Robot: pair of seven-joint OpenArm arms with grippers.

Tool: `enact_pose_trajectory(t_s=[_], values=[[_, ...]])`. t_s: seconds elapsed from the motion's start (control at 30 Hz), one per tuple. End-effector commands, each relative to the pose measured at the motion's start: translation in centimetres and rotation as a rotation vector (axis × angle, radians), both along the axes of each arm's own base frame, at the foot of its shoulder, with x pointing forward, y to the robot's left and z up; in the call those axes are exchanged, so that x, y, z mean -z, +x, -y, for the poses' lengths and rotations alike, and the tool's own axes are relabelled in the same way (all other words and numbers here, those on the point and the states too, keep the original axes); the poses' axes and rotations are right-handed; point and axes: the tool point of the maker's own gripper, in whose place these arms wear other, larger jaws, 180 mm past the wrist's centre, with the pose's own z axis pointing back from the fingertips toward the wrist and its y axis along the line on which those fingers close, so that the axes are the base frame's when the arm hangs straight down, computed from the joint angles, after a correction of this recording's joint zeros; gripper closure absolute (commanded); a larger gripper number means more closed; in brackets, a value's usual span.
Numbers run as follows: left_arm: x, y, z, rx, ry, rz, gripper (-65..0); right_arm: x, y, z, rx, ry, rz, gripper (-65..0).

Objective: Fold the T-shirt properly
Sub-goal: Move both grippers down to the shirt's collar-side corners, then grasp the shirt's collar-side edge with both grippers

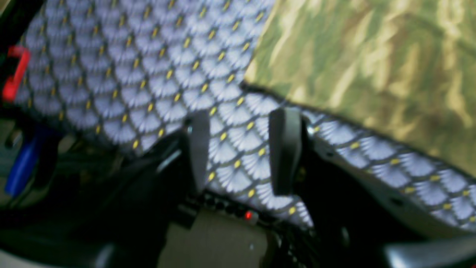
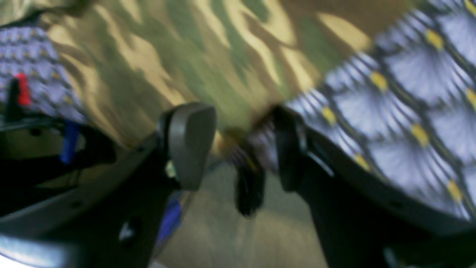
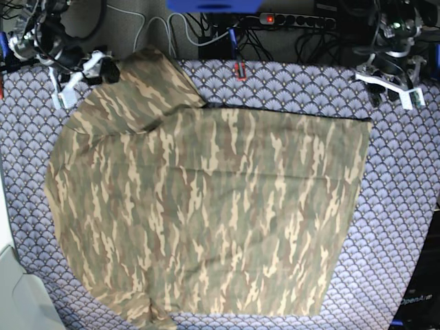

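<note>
The camouflage T-shirt (image 3: 206,206) lies spread flat over most of the table, one sleeve (image 3: 148,79) reaching toward the far left corner. My right gripper (image 3: 77,81) hovers open just left of that sleeve. In the right wrist view its fingers (image 2: 189,145) stand apart over the shirt's edge (image 2: 178,63), with nothing between them. My left gripper (image 3: 393,86) hangs open past the shirt's far right corner (image 3: 364,124). In the left wrist view it (image 1: 241,149) is over bare patterned cloth, with the T-shirt (image 1: 372,67) a short way ahead to the right.
A purple-grey fan-scale cloth (image 3: 402,206) covers the table. Behind the far edge run a power strip (image 3: 282,19) with a red light and tangled cables (image 3: 172,31). A small red object (image 3: 240,70) sits at the far edge. A white surface (image 3: 14,289) borders the near left corner.
</note>
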Motion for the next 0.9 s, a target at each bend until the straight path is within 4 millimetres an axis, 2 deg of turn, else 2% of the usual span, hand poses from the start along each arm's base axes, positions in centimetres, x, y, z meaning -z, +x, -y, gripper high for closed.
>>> enact_pose_trajectory(t_s=[0.0, 0.07, 0.17, 0.27, 0.33, 0.4, 0.5, 0.6, 0.87], values=[[-1.0, 0.6, -0.6, 0.002, 0.027, 0.037, -25.9, 0.7, -0.8, -0.3, -0.025, 0.002, -0.036, -31.9], [-0.5, 0.7, -0.9, -0.001, 0.026, 0.027, -25.8, 1.2, -0.3, -1.0, -0.036, 0.027, -0.045, -31.7], [0.0, 0.7, -1.2, -0.012, 0.023, 0.019, -25.7, 2.2, -0.7, -1.4, -0.034, 0.051, -0.074, -31.6], [0.7, 1.0, -1.5, -0.023, 0.013, 0.012, -25.7, 2.2, -0.3, -1.5, -0.032, 0.055, -0.07, -30.4], [1.1, 1.5, -1.7, -0.035, 0.005, 0.014, -25.7, 2.4, -0.2, -1.5, -0.028, 0.063, -0.075, -25.9], [1.9, 1.8, -2.0, -0.049, -0.009, 0.005, -25.7, 2.5, 0.4, -1.5, -0.024, 0.07, -0.071, -18.9], [2.6, 2.5, -2.1, -0.059, -0.023, 0.004, -25.7, 3.3, 0.0, -1.5, -0.014, 0.086, -0.098, -8.2], [2.4, 3.7, -2.3, -0.067, -0.03, 0.026, -25.9, 3.7, -0.3, -1.4, -0.012, 0.085, -0.111, -2.6], [1.9, 7.1, -2.1, -0.084, -0.069, 0.09, -26.0, 3.6, -0.2, -1.3, -0.014, 0.083, -0.109, -1.4]])
